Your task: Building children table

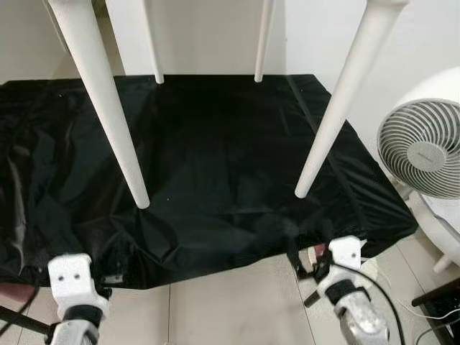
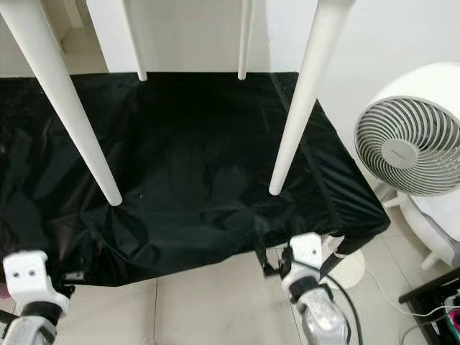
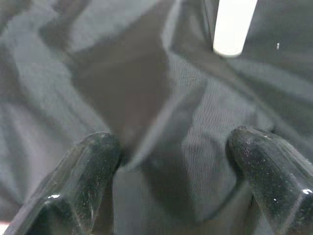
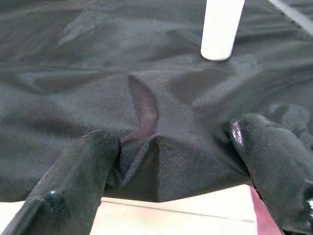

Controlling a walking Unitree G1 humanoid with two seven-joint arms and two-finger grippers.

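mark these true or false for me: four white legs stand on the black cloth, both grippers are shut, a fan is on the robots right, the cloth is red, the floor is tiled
1. Four white table legs stand on the black cloth. True: two near legs and two far ones.
2. Both grippers are shut. False: the left gripper and right gripper are open, fingers apart over the cloth's near edge.
3. A white fan stands on the robot's right. True.
4. The cloth is red. False: it is black.
5. The floor is tiled. True.
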